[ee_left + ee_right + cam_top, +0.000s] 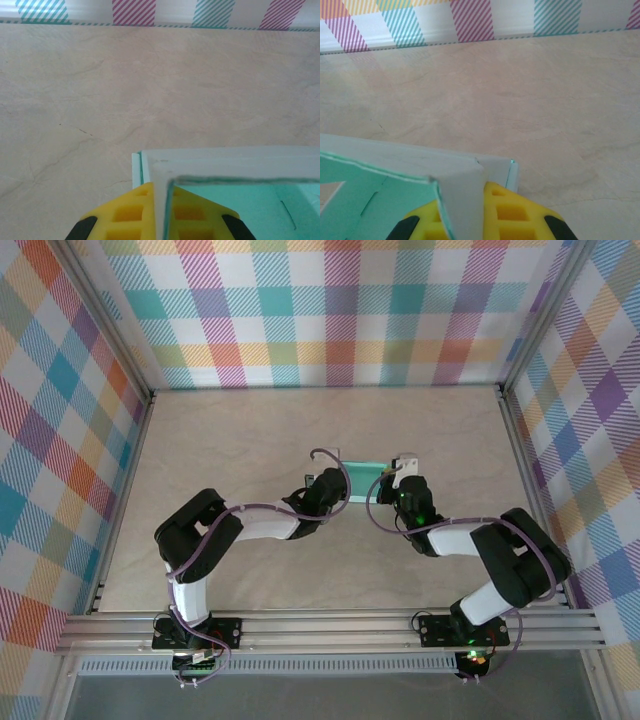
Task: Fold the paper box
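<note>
The paper box (364, 480) is pale mint-green card lying mid-table between the two arms, partly hidden by them. My left gripper (330, 483) is shut on the box's left end wall (162, 200), its yellow fingers (127, 212) pressed on both sides of the upright card. My right gripper (403, 483) is shut on the right end wall (465, 200), yellow fingers (512, 212) either side of it. In the wrist views the teal inside of the box (250, 210) and a raised far wall (395, 155) show.
Beige table surface (250, 440) lies all round the box. Checked cloth walls (330, 310) close in the back and sides, and an aluminium rail (330, 630) with the arm bases runs along the near edge.
</note>
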{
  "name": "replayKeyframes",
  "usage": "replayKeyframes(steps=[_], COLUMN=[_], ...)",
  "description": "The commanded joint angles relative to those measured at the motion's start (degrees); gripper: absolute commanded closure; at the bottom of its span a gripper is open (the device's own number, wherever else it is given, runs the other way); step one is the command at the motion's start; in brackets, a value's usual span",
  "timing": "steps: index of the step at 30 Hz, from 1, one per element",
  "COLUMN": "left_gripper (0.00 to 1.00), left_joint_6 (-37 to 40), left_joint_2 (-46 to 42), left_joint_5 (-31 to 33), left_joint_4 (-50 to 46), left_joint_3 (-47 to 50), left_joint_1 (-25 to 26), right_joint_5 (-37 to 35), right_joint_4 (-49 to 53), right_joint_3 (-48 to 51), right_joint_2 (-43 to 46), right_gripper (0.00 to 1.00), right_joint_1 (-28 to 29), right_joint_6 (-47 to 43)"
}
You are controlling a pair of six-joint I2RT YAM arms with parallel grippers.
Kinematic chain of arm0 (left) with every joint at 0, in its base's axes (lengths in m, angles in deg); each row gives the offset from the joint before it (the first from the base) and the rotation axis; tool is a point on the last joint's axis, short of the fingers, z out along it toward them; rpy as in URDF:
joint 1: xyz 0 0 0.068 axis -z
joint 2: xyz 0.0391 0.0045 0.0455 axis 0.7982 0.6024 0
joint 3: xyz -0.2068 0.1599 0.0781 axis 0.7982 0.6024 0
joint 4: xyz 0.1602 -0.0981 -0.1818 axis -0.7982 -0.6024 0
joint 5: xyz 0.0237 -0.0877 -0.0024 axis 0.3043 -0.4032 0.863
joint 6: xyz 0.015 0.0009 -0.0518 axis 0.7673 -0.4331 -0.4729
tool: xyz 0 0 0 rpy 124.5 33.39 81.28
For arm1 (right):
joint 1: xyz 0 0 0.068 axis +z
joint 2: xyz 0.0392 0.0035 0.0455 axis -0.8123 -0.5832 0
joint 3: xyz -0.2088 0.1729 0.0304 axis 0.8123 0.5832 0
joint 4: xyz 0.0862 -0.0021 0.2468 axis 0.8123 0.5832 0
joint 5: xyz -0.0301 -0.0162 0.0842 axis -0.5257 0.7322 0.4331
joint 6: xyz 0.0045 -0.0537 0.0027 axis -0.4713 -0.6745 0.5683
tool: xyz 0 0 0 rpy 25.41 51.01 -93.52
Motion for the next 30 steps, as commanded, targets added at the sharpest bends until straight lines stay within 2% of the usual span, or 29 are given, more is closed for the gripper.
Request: replayKeyframes(steps=[1,6,9,11,12,13,20,25,30], left_gripper=[1.00,1.00,1.00,1.00,1.00,1.00,1.00,1.00,1.00], left_joint_6=[0.40,0.74,0.84,1.13,1.45,1.75,2.76,3.21,4.39], left_joint_2=[1.70,2.17,2.16,2.45,2.57,2.81,4.31,5.08,5.71], left_joint_5=[-4.37,-3.57,-3.16,-2.90,-2.93,-2.67,-1.71,-1.05,-1.19], left_joint_4=[2.15,3.65,3.61,3.61,3.73,3.88,4.46,4.53,4.72], left_joint_3=[1.70,2.63,2.73,2.57,2.53,2.50,2.46,2.34,2.01], left_joint_1=[3.06,3.60,3.77,3.83,3.86,3.91,3.95,3.95,3.99], right_joint_5=[9.39,9.98,9.63,8.48,7.85,7.69,7.13,4.71,1.78], right_joint_4=[-3.32,-5.33,-3.05,-0.06,0.80,2.01,12.61,24.02,37.10], right_joint_3=[1.82,3.21,3.44,3.35,3.48,3.68,5.37,4.80,-1.00], right_joint_2=[-2.99,-3.40,-0.43,2.42,3.76,5.35,19.29,30.56,36.56], right_gripper=[0.97,0.95,0.90,0.79,0.68,0.62,0.27,0.15,0.13], right_joint_1=[1.48,1.58,1.60,1.58,1.56,1.58,1.57,1.60,0.92], right_joint_6=[-0.99,-1.07,-1.28,-0.74,-0.46,-0.58,-0.53,1.79,8.94])
